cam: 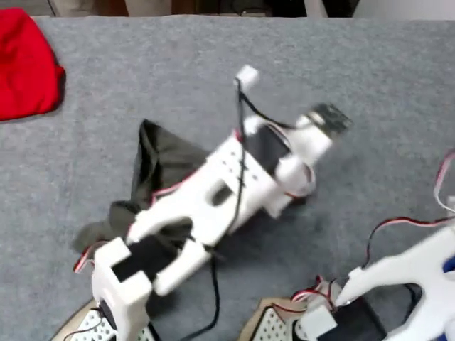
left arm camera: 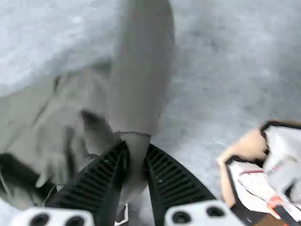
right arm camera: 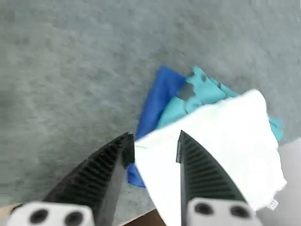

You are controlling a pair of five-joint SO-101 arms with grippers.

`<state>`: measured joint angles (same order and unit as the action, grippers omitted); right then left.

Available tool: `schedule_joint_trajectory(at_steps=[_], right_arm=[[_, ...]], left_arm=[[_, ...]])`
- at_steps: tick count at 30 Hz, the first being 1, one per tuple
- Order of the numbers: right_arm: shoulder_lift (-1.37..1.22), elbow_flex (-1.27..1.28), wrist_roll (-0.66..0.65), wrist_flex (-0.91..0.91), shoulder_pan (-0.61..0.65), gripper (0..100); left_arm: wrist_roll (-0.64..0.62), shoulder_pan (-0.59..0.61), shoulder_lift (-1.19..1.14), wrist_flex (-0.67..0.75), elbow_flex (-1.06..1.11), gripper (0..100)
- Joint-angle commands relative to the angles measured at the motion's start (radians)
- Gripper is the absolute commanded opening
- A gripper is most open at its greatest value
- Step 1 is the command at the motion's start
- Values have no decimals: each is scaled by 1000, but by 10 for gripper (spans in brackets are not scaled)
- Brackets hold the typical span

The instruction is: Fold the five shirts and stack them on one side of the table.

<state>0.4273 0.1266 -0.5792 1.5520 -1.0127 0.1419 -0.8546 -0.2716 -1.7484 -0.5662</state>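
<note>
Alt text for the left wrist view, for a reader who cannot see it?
The left gripper is shut on a fold of the olive shirt, which stretches away over the grey table; more of it lies bunched alongside.

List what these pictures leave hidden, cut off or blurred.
High view: the left arm covers much of the olive shirt, so its folds cannot be judged.
High view: the red shirt is cut off by the left edge.
Left wrist view: blur hides which part of the olive shirt the left tool pinches.
Right wrist view: the white shirt covers most of the teal shirt and blue shirt, and itself runs off the edge.
</note>
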Motion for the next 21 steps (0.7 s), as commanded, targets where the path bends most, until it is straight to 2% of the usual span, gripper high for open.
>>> schedule_joint_trajectory(at_steps=[1,6,8,12,17,21], right_arm=[[-4,51,-55,-63,-77,169],[-4,105,-84,-68,-76,169],[-4,104,-83,-64,-61,169],[-2,107,-78,-40,19,169],[-2,102,-38,43,234,169],[-4,105,89,104,518,168]], left_arm=[[-15,-46,65,-11,-80,33],[-207,54,65,-11,-101,239],[-267,112,65,-11,-101,250],[-269,238,94,-11,-95,250],[-203,440,162,-11,-32,249],[-121,569,240,-11,190,249]])
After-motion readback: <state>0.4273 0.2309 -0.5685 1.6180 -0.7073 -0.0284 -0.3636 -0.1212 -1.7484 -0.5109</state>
